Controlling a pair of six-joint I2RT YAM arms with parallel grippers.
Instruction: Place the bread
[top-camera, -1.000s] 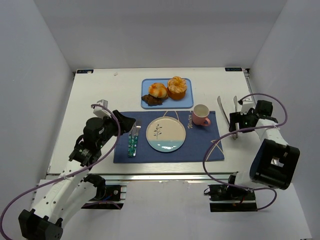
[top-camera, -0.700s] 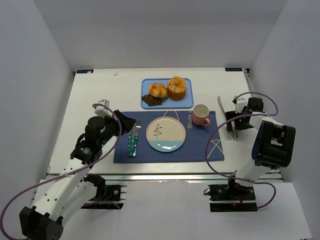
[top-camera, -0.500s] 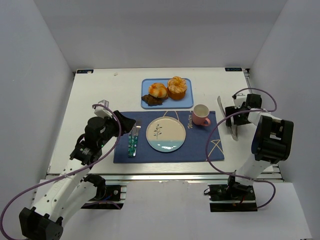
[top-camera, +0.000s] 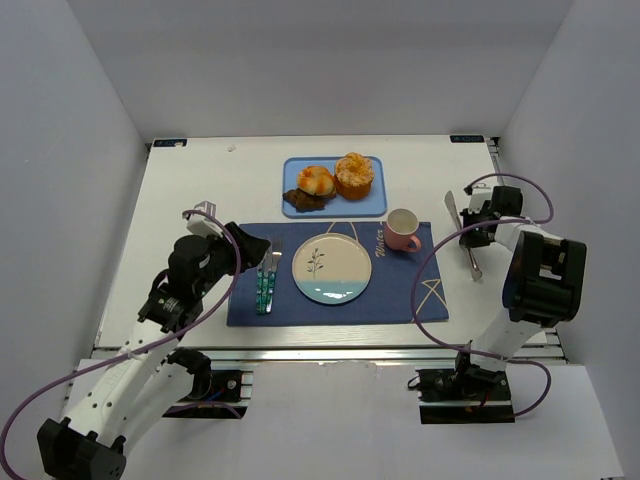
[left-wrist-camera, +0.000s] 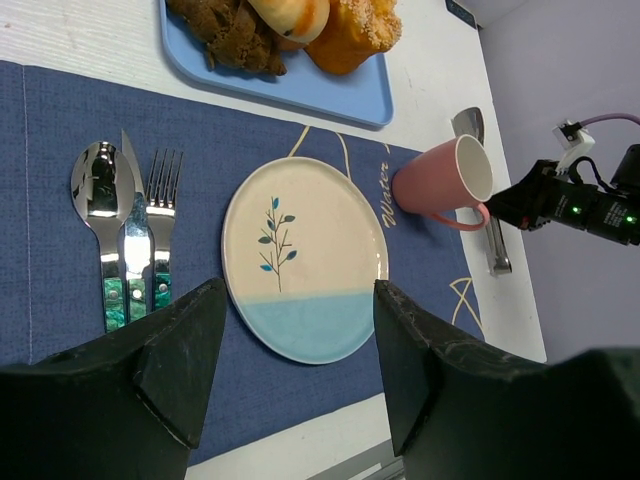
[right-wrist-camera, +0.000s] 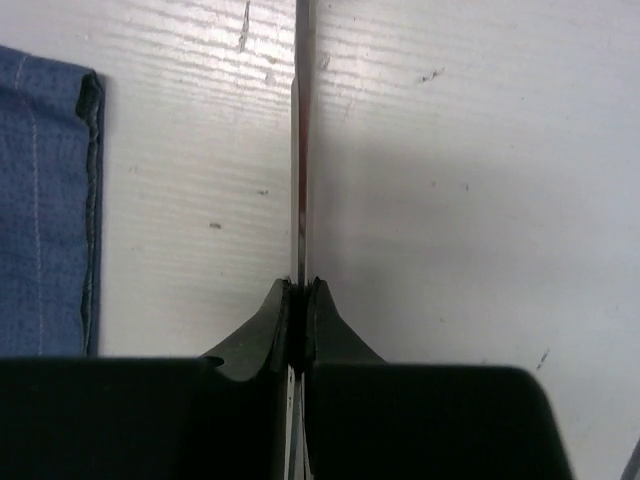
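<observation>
Right arm: is reaching down beside the placemat (top-camera: 400, 290), right gripper (right-wrist-camera: 298, 292) pinching metal tongs (right-wrist-camera: 301, 150) shut.
Left arm: is hovering near the cutlery (top-camera: 266, 280), left gripper (left-wrist-camera: 296, 300) partly spread, empty.
Bread (top-camera: 316, 181): is sitting on the blue tray (top-camera: 376, 206), beyond the plate (top-camera: 331, 268).

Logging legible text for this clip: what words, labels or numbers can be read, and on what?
"Water": cursive print on the blue placemat, beside the pink mug.
Dark stickers at the far edge: too small to read.
Nothing else carries readable text.
</observation>
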